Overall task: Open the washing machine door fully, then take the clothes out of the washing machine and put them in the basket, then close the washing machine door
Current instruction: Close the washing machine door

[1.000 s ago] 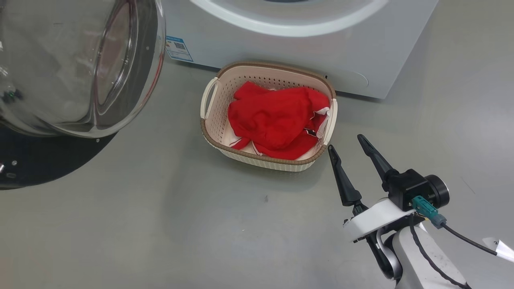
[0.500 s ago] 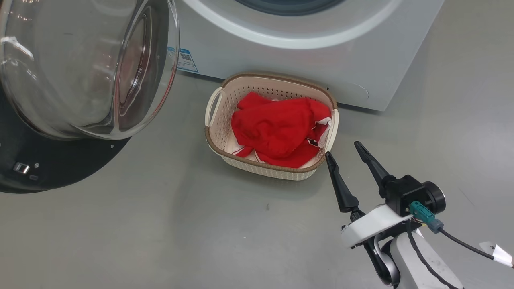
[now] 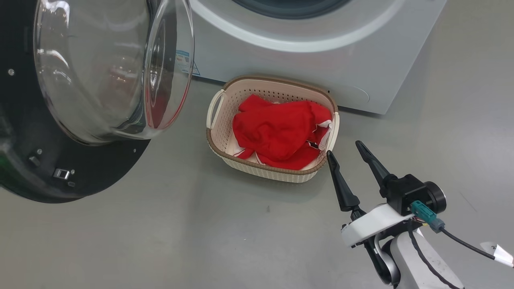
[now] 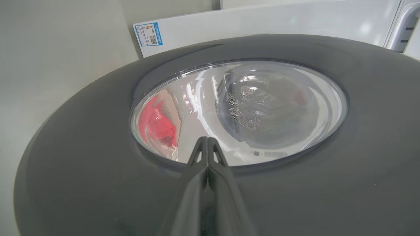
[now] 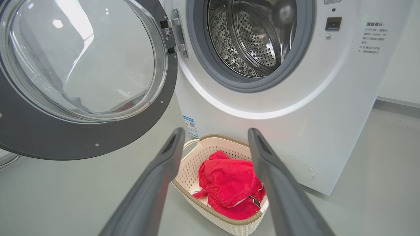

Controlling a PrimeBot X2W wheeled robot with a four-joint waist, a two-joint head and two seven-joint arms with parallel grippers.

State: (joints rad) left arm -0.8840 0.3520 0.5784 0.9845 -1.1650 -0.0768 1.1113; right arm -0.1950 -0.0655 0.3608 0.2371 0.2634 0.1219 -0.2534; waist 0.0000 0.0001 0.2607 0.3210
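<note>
Washing machine door (image 3: 80, 172) open wide, left of washing machine (image 3: 305, 60). Rigid, hinged; glossy rim likely slippery, glass bowl fragile, so push on black rim. Left gripper (image 4: 207, 141) pinched together, tips at outer rim-glass edge. Right gripper (image 3: 344, 147) spread, empty, beside basket (image 3: 277, 79) holding clothes (image 3: 277, 128).

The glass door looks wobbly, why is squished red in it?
Left wrist view: the bulging glass of the washing machine door warps the clothes behind it into a pink smear; head view: white glare streaks and a red tint on it; right wrist view: a bright glint.
</note>
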